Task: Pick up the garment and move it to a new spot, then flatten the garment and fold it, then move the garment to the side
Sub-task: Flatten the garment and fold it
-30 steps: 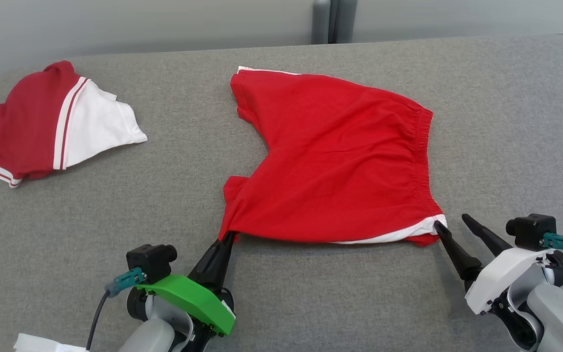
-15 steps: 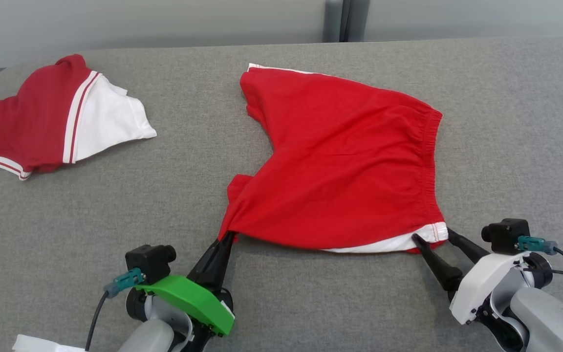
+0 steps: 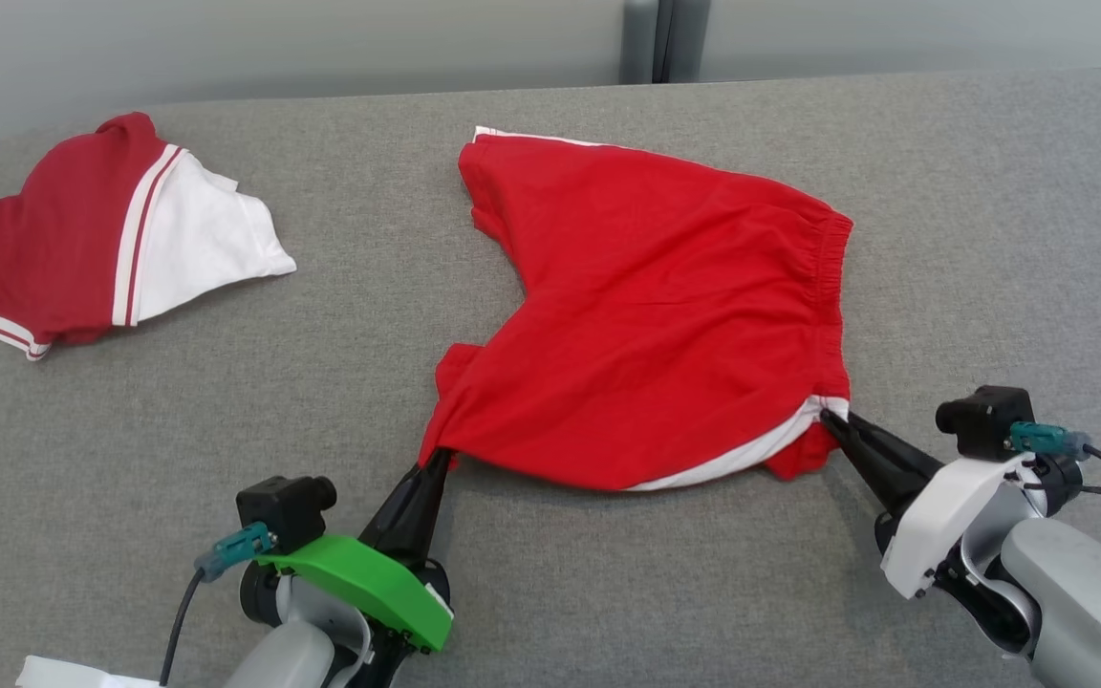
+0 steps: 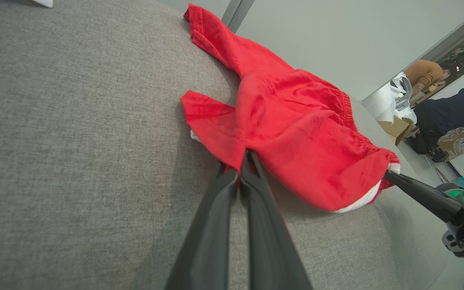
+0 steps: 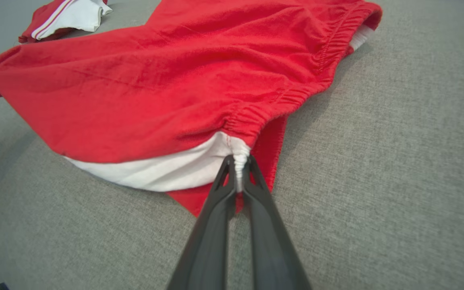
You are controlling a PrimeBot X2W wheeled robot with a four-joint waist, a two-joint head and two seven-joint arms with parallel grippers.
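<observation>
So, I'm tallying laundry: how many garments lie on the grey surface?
2: red shorts in the middle; a red-and-white garment at far left. A white scrap at the bottom-left edge might be another.

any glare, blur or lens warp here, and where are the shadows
Head view: soft even light, no glare, sharp, with a faint shadow below the red shorts. Left wrist view: the wide-angle lens bows the grey surface. Right wrist view: soft shadow beneath the shorts' raised edge, no glare.

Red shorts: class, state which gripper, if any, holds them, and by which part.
Both hold the red shorts: the left gripper pinches the near leg's hem corner; the right gripper pinches the waistband's near end, at the white trim.
</observation>
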